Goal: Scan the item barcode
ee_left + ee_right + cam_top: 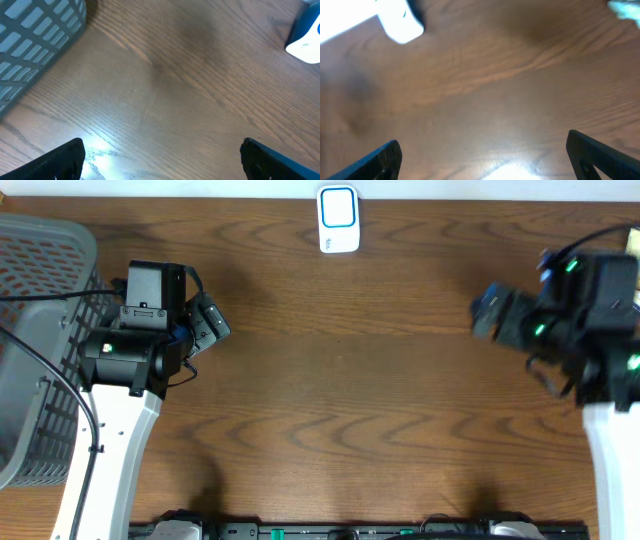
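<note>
The item's barcode shows in no view. A white scanner [338, 218] with a blue-framed window stands at the table's far edge, centre; its corner [306, 37] shows at the upper right of the left wrist view. My left gripper [215, 325] hovers beside the basket, open, with bare wood between its fingers [65, 159]. At the right side my right gripper [488, 315] is open too, over bare wood [482, 157]. In the right wrist view a blurred white block [400, 22] lies ahead at the upper left.
A grey mesh basket [40, 330] stands at the table's left edge, close behind the left arm; its wall [35, 40] fills the upper left of the left wrist view. Its inside is partly hidden from here. Brown wood [350, 380] lies between the two arms.
</note>
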Motion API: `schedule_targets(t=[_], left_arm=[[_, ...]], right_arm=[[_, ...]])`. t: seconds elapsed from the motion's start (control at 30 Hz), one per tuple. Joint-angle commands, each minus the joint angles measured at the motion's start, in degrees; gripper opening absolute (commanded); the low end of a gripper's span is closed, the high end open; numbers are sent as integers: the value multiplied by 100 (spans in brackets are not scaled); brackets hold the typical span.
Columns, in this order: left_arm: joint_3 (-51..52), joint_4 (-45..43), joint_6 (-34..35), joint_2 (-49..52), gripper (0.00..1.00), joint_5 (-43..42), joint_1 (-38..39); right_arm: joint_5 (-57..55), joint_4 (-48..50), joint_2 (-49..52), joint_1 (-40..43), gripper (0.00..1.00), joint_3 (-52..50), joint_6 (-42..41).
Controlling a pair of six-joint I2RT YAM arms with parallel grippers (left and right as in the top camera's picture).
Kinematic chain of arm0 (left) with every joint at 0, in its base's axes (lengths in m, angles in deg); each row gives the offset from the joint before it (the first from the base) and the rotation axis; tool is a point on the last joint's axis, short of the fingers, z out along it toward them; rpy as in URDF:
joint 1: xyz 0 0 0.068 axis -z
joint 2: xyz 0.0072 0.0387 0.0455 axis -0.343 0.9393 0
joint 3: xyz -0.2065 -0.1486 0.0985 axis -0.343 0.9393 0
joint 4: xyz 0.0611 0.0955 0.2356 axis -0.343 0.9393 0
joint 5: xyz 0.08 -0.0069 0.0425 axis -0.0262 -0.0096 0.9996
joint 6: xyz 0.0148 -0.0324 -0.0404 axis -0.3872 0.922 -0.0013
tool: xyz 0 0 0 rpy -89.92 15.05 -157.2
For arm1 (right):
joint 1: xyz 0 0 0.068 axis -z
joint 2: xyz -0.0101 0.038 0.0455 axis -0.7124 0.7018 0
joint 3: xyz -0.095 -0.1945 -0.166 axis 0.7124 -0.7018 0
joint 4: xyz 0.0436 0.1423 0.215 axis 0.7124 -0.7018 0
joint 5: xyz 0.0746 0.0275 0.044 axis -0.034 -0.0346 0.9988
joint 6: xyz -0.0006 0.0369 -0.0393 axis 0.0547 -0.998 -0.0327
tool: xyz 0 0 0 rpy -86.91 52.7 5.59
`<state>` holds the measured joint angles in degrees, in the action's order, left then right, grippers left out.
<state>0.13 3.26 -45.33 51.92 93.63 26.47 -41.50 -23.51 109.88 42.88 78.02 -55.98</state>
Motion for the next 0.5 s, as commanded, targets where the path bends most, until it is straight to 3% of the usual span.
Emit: schedule_targets(t=[0.0,0.47], left_arm=[[-76,22,-57,-9,98,35,-24],[-79,24,-57,-9,98,35,-24]], right_arm=[[22,-33,-431,-525,99,-533,2],[190,-160,-490,-785,99,-750,7]])
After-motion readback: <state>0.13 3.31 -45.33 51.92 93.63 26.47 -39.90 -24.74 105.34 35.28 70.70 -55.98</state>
